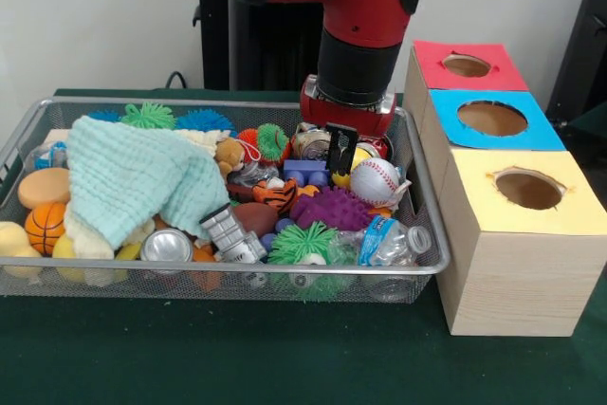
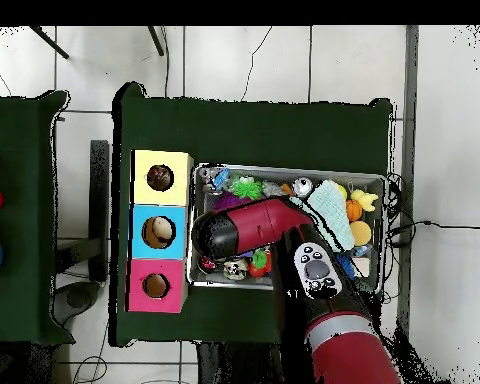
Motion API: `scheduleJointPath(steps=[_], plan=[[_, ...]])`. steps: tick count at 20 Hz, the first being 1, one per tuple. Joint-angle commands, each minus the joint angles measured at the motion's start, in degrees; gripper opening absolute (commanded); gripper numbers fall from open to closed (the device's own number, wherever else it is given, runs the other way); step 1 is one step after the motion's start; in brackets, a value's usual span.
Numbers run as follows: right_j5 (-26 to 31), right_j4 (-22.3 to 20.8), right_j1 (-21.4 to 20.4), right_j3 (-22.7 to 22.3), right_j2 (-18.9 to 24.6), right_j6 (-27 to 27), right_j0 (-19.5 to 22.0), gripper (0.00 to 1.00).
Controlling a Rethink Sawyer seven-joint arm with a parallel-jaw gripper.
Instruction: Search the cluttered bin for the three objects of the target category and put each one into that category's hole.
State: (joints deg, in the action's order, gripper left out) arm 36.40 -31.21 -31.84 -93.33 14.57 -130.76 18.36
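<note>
My gripper (image 1: 341, 151) hangs low in the right back part of the wire bin (image 1: 429, 234), beneath the red wrist. It sits just beside a dented metal can (image 1: 310, 144) and a yellow ball (image 1: 361, 156), with a baseball (image 1: 376, 180) right in front of it. I cannot make out whether it holds anything. Three boxes stand to the right of the bin, each with a round hole: red top (image 1: 467, 65), blue top (image 1: 491, 118), yellow top (image 1: 528, 189). In the overhead view the arm (image 2: 246, 228) covers the gripper.
The bin also holds a mint towel (image 1: 133, 177), a small basketball (image 1: 45, 225), a brown football (image 1: 254, 217), a purple spiky ball (image 1: 332, 208), green pom balls (image 1: 302, 244), a silver can (image 1: 166, 246), a crushed bottle (image 1: 394, 242) and a blue brick (image 1: 305, 172).
</note>
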Motion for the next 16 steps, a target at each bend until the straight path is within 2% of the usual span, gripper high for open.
scheduleJointPath(steps=[1, 6, 10, 16], plan=[[-5.9, -2.7, -0.9, -2.6, -0.8, -0.7, -0.2, 0.00], [-9.1, -4.0, 2.3, -1.1, -1.3, -0.8, -0.3, 0.00], [-10.0, -3.1, 1.6, -2.2, -3.1, -3.3, -2.9, 0.00], [-13.1, -1.6, 3.2, -2.9, -5.8, -6.5, -6.9, 0.00]])
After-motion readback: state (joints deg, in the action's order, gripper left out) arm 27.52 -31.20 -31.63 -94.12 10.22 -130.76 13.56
